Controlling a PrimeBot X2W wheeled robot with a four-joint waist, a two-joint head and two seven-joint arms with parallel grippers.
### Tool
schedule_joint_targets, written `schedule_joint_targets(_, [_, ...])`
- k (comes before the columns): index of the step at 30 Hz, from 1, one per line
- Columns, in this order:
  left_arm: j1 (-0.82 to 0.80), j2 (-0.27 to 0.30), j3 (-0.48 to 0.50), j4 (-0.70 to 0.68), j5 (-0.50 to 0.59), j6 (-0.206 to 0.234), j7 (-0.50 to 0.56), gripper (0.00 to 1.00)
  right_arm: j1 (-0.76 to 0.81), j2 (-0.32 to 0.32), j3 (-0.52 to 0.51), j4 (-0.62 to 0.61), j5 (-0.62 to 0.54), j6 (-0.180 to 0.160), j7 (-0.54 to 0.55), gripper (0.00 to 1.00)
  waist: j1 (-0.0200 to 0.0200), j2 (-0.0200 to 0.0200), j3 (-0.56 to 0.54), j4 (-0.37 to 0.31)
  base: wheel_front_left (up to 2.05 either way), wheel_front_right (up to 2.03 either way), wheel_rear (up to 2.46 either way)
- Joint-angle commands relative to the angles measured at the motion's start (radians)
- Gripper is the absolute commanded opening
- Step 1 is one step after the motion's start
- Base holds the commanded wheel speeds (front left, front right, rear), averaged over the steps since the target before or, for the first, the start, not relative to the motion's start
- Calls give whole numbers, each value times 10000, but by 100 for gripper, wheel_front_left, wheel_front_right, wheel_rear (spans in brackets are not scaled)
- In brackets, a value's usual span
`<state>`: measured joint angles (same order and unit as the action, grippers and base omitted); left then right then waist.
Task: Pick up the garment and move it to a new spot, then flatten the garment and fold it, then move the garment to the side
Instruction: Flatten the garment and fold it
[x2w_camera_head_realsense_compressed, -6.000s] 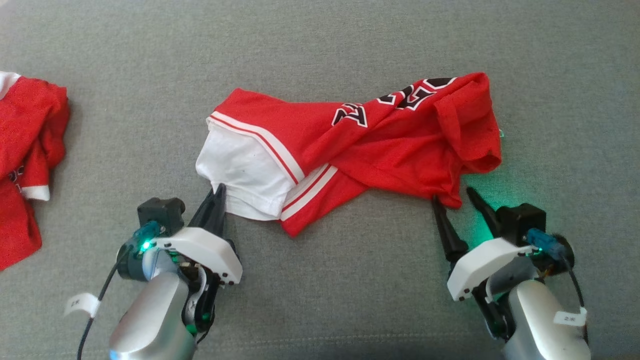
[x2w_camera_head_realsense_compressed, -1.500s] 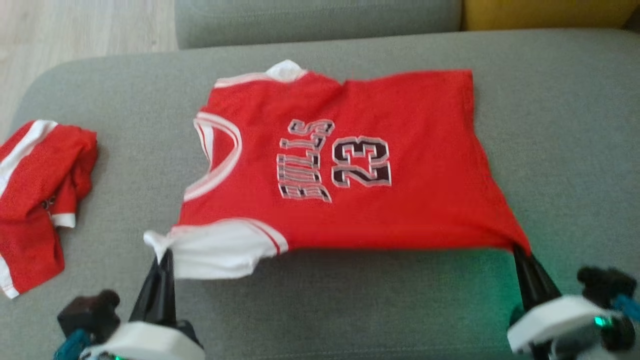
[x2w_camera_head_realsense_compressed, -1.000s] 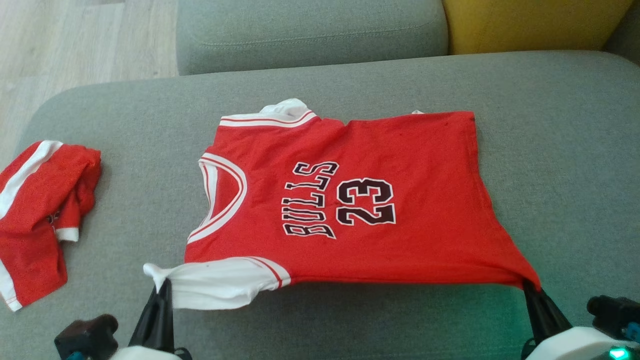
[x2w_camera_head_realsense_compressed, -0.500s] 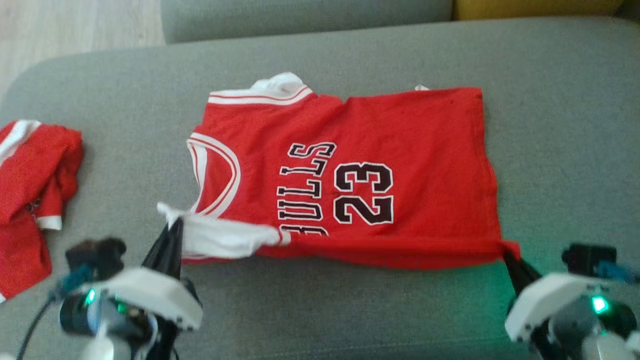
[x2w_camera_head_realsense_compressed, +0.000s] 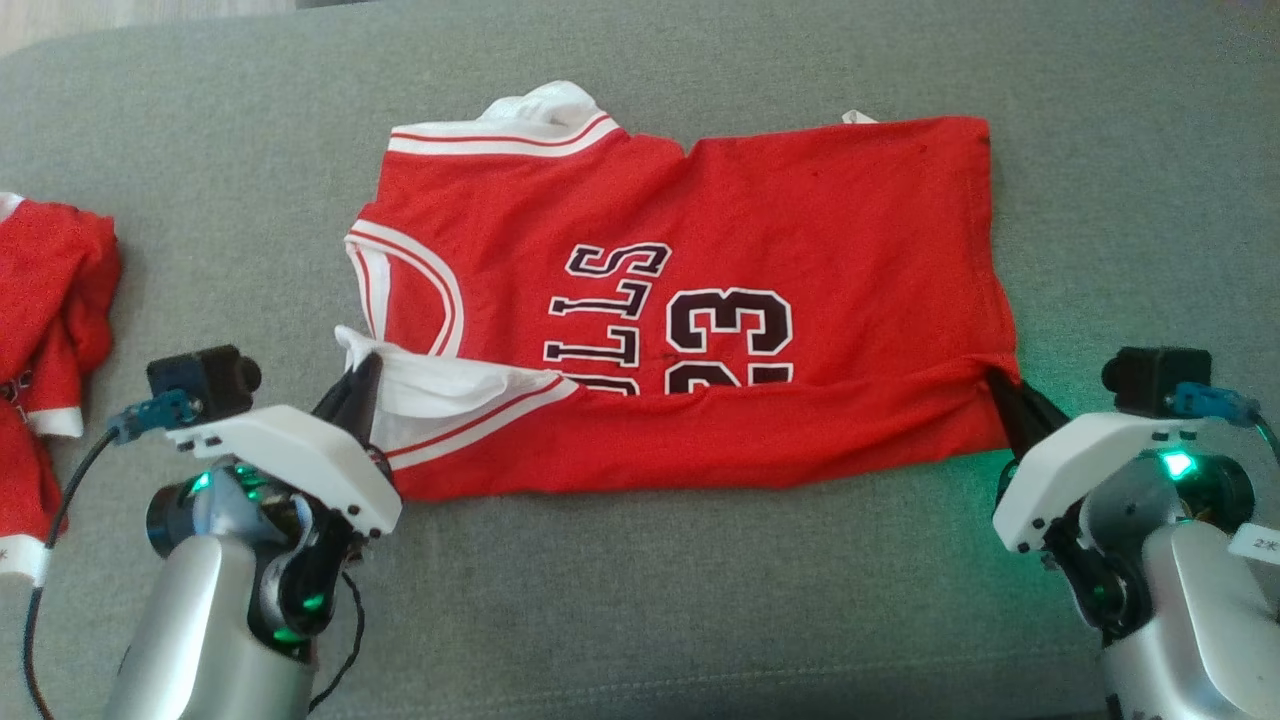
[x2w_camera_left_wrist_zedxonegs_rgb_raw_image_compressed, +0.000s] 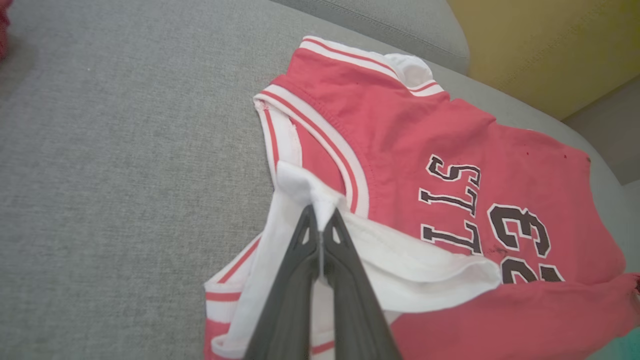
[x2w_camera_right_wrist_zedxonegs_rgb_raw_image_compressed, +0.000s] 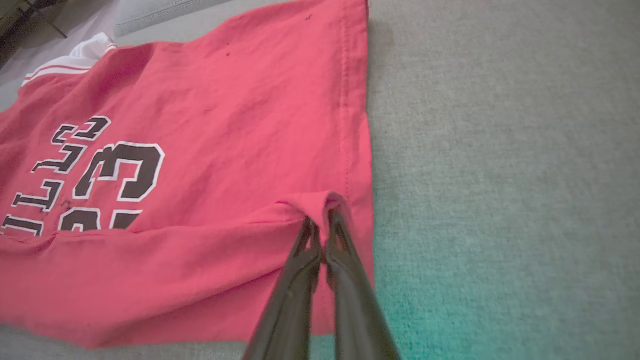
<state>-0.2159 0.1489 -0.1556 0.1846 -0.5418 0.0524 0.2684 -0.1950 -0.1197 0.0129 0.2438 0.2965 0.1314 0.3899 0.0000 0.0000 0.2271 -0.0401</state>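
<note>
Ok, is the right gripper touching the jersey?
Touching. The right wrist view shows the right gripper pinched shut on a bunched corner of the jersey, with cloth between its fingers.

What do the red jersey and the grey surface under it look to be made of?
Jersey: soft, thin knit fabric, matte, probably cotton or polyester; it drapes and creases at the fold, with stitched hems. Its black number looks printed or appliquéd, white-edged. Grey surface: woven upholstery cloth, matte, with a fine heathered weave, apparently padded.

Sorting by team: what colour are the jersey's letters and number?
Black, outlined white, on the red jersey; clearest in the head view.
</note>
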Motion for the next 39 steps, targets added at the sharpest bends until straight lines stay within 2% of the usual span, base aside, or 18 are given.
schedule_joint_targets(1, [-545,89,353,-129,-40,-77,-283,56,-408,-222,271,-141,139,-7,-487,100,0,0,78,26,0,0,0])
schedule_joint_targets(2, [-562,93,342,-62,24,-73,-415,100,-434,-222,322,-69,193,-7,-675,100,0,0,97,35,0,0,0])
schedule_joint_targets(6, [-477,101,339,40,293,44,-949,100,-453,-256,476,-18,353,-7,-1429,100,0,0,119,48,0,0,0])
schedule_joint_targets(12, [19,-94,466,-352,800,335,-2736,100,-298,-296,718,-284,486,-7,-3143,100,0,0,56,57,0,0,0])
schedule_joint_targets(17, [543,-236,523,-827,1312,534,-4494,100,-106,-381,871,-904,47,-7,-4629,100,0,0,-135,41,0,0,0])
schedule_joint_targets(20, [816,-242,479,-1115,1722,680,-4982,100,108,-348,877,-1315,-266,-7,-5195,100,0,0,-261,39,0,0,0])
schedule_joint_targets(27, [1645,-176,397,-1799,2590,863,-5275,100,947,-102,787,-2070,-872,-7,-5384,100,0,0,-583,-32,0,0,0])
schedule_joint_targets(39, [2488,-234,282,-1610,2779,802,-5298,100,1898,212,548,-2552,-1128,-7,-4971,100,0,0,-908,-81,0,0,0])
